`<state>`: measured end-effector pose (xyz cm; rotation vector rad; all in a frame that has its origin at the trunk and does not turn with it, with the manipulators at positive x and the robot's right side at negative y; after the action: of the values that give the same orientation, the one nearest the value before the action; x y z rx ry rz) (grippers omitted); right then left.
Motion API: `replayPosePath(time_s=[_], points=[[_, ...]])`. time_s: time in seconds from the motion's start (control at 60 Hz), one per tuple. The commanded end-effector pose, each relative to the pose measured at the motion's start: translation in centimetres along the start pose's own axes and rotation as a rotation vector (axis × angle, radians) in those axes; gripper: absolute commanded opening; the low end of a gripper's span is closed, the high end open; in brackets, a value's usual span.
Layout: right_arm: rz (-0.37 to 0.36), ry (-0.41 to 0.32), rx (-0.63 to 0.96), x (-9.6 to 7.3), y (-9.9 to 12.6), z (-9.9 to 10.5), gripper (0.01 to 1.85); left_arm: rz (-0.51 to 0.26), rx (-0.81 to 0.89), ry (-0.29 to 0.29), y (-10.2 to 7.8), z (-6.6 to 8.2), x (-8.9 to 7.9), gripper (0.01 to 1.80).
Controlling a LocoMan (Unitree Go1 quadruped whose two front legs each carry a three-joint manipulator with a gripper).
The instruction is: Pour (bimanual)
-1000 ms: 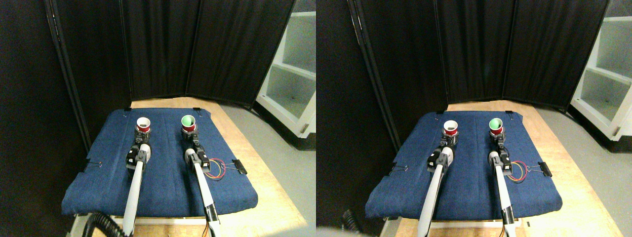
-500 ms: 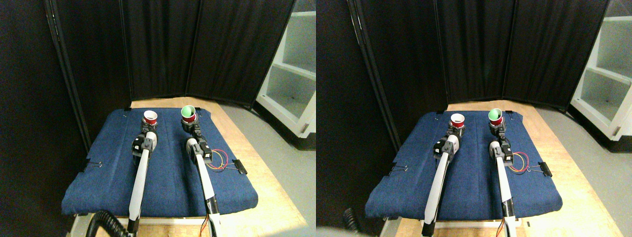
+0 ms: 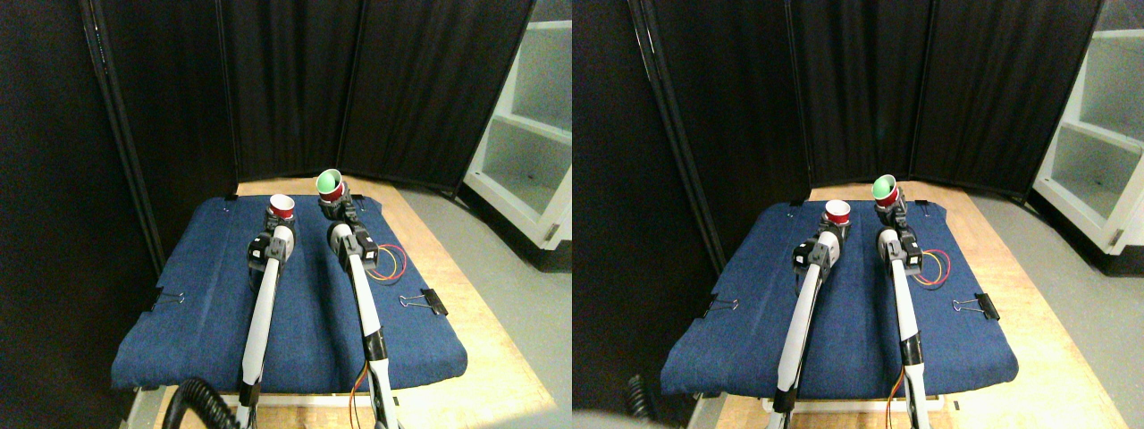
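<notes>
Two red cups are held above the far end of the blue cloth [image 3: 179, 304]. The left cup [image 3: 281, 206] has a white inside and stands upright, with my left gripper [image 3: 278, 222] shut on its lower part. The right cup [image 3: 330, 185] has a green inside and tilts to the left, toward the left cup. My right gripper [image 3: 336, 205] is shut on it from below. The right cup sits higher than the left one, a short gap apart.
Black binder clips [image 3: 433, 301] pin the cloth to the wooden table [image 3: 474, 340]. Coloured wires [image 3: 391, 264] loop beside my right arm. Black screens [image 3: 357, 89] stand behind, and a white shelf unit [image 3: 527, 134] is at the far right.
Both arms have reached forward and inward, lifting the cups. The right cup has risen and tipped to the left; the left cup has moved right, closer to it.
</notes>
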<state>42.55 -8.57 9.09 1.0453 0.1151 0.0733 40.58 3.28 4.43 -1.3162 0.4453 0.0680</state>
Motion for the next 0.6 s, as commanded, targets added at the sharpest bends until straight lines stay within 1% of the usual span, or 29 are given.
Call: replayPosePath(time_s=[0.017, 0.1, 0.2, 0.25, 0.35, 0.417, 0.6], points=[[0.044, -0.016, -0.003, -0.1, 1.7, 0.4, 0.47, -0.046, -0.004, -0.007, -1.1, -0.2, -0.2, 0.33], [0.045, 0.002, -0.05, 0.0, 2.1, 0.3, 0.46, -0.038, -0.02, 0.01, -1.3, -0.4, -0.3, 0.33], [0.042, 0.017, -0.075, 0.2, 2.5, 0.3, 0.46, -0.038, -0.023, 0.012, -1.5, -0.6, -0.4, 0.33], [0.043, 0.014, -0.107, 0.3, 2.7, 0.3, 0.46, -0.034, -0.024, 0.02, -1.6, -0.7, -0.5, 0.33], [0.041, 0.015, -0.114, 0.4, 3.0, 0.4, 0.47, -0.029, -0.035, 0.028, -1.8, -0.8, -0.5, 0.33], [0.037, 0.015, -0.134, 0.5, 3.3, 0.5, 0.48, -0.026, -0.035, 0.023, -1.8, -0.9, -0.5, 0.33], [0.054, 0.041, -0.161, 0.8, 3.5, 0.6, 0.48, -0.03, -0.03, 0.037, -2.2, -1.0, -0.4, 0.33]])
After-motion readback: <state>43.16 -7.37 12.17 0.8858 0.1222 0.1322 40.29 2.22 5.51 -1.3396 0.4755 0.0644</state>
